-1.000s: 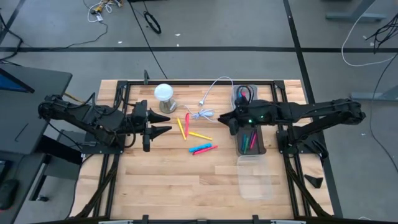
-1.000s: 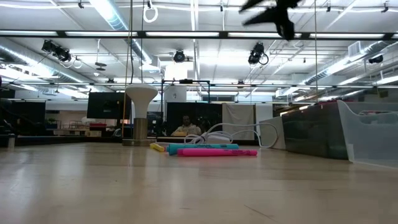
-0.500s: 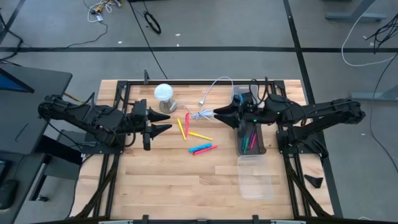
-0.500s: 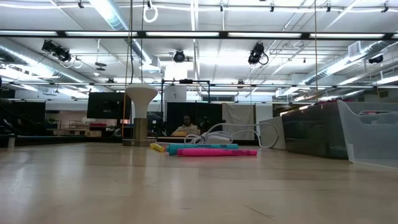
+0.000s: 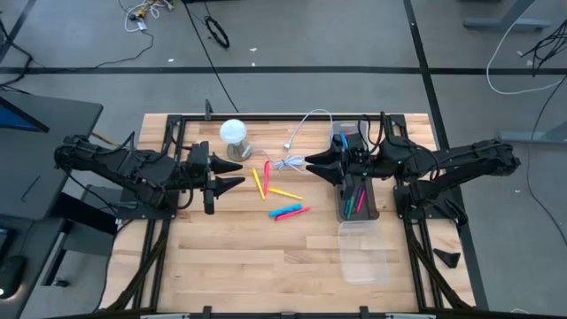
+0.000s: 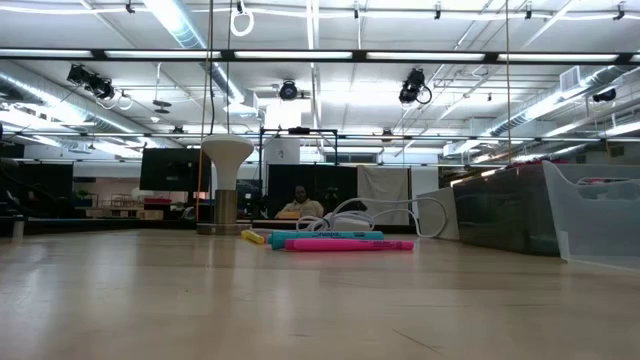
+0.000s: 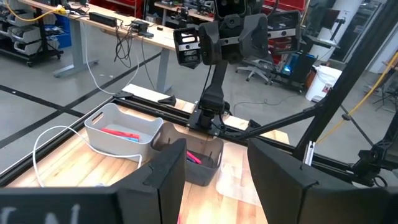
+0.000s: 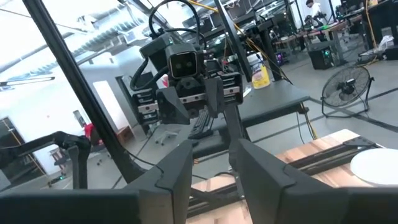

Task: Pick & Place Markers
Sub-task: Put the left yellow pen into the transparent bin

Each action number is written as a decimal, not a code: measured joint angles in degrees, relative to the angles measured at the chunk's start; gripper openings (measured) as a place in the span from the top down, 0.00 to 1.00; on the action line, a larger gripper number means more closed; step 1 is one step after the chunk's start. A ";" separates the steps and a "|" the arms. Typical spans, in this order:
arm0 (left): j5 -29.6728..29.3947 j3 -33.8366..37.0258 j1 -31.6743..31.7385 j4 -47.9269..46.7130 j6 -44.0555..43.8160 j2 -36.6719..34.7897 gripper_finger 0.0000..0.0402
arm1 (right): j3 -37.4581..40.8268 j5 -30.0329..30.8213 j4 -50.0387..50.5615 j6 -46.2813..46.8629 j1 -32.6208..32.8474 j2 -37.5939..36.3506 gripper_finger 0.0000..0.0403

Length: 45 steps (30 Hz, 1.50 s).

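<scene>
Overhead both claws, low view only markers [image 6: 340, 241]

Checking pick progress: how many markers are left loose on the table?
5: two yellow, one red, one blue and one pink, all mid-table between the left gripper and right gripper. More sit in the dark bin, partly hidden.
</scene>
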<state>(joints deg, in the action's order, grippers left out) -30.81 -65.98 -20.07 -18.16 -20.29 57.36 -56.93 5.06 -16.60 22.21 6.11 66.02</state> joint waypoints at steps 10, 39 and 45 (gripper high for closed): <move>1.87 -0.03 4.02 -5.04 -10.15 1.12 0.56 | 0.00 0.04 1.22 1.28 0.00 0.04 0.68; 27.06 -0.04 24.85 -31.66 -54.16 18.48 0.56 | 0.00 -0.68 5.14 -1.13 0.00 0.02 0.68; 31.13 -0.09 28.34 -33.59 -57.05 23.89 0.56 | 0.00 -1.57 5.18 -2.37 0.00 0.02 0.68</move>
<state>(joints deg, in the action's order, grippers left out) 0.32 -66.06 8.27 -51.76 -77.33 81.26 -56.93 3.49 -11.42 19.84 6.11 66.04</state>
